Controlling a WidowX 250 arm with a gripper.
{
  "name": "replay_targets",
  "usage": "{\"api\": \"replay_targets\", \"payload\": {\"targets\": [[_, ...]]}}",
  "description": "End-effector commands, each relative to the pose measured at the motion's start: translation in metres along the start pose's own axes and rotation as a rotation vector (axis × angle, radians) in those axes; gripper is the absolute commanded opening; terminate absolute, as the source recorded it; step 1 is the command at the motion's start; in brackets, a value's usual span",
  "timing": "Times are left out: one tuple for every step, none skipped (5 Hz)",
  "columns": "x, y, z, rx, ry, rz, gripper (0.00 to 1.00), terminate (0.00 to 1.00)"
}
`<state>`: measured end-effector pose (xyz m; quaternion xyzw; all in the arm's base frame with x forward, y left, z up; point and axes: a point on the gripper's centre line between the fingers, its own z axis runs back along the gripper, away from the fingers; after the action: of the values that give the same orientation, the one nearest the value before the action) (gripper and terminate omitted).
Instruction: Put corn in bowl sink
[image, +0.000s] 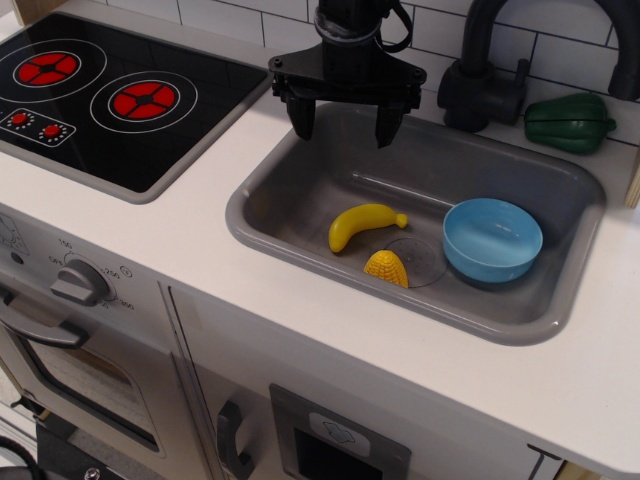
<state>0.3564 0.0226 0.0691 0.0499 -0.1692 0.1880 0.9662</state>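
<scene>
Our jaws stand spread apart with nothing between them, hanging from the black gripper (345, 122) above the rear left part of the sink (300, 215). We see both fingertips pointing down, clear of the grey basin below them.

Below the jaws and toward the front lies the corn (387, 267), resting on the sink floor on the edge of the round drain disc (420, 262). Just behind it, between the corn and our jaws, lies the banana (363, 225), very close to the corn; we cannot tell whether the two touch. To the right of the corn, and further right of the jaws, sits the light-blue bowl (492, 239), upright on the sink floor, near the corn but apart from it.

Behind the jaws to the right rises the dark faucet (487, 75), and beyond it a green pepper (568, 122) rests on the white desk (200, 250). Left of the jaws lies the black stove top (100, 95) with its red burners.
</scene>
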Motion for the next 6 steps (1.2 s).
{"api": "replay_targets", "payload": {"targets": [[0.0,0.0,0.0,0.0,0.0,0.0,1.0,0.0],[-0.028,0.009,0.009,-0.048,0.031,-0.092,1.0,0.0],[-0.048,0.002,0.012,-0.114,0.062,-0.193,1.0,0.0],[-0.059,-0.009,0.012,-0.13,0.084,-0.214,1.0,0.0],[-0.065,-0.019,0.001,-0.103,0.096,-0.214,1.0,0.0],[-0.073,-0.028,-0.005,-0.098,0.099,-0.223,1.0,0.0]]}}
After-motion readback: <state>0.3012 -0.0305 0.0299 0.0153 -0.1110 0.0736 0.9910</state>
